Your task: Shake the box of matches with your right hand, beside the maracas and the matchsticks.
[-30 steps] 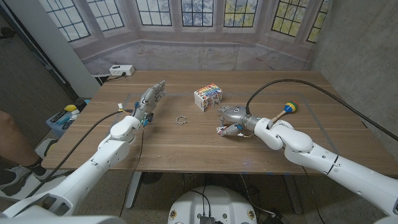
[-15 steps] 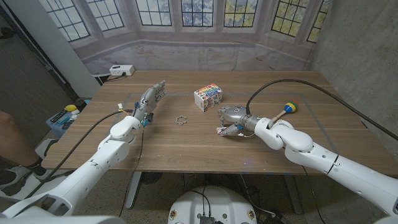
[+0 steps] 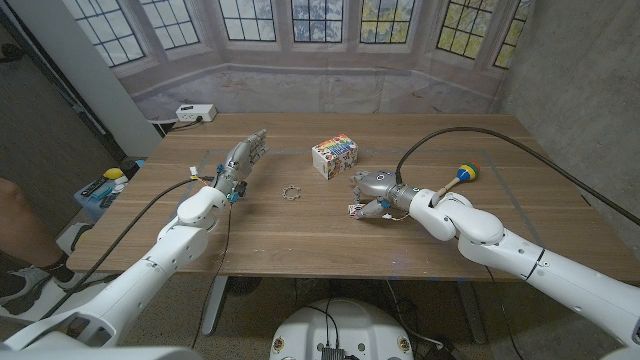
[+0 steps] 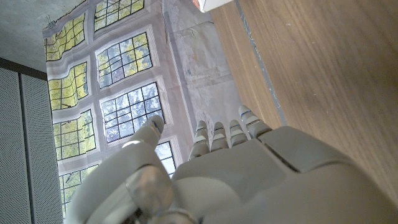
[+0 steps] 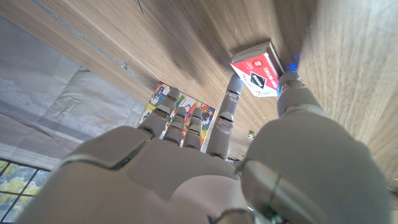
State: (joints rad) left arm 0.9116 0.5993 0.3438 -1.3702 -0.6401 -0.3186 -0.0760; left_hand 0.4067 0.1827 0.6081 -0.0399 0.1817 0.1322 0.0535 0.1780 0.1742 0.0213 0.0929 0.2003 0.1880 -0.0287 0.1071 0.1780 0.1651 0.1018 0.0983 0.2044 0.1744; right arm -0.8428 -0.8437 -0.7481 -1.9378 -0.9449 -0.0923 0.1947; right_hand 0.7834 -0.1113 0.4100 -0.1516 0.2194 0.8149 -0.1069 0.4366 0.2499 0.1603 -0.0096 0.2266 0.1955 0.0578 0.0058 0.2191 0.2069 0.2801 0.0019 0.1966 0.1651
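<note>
Red-and-white matchbox (image 5: pixel 257 68), small with printed label, sits by the right hand (image 3: pixel 375 193).

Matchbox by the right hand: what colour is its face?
Red and white, with a blue edge, on the matchbox; right wrist view shows it best.

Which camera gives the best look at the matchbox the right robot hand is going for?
The right wrist view: the matchbox shows large, its red and white label readable, lying at the right robot hand's fingertips. In the head view it is a small speck under that robot hand. I can't make it out in the left wrist view.
</note>
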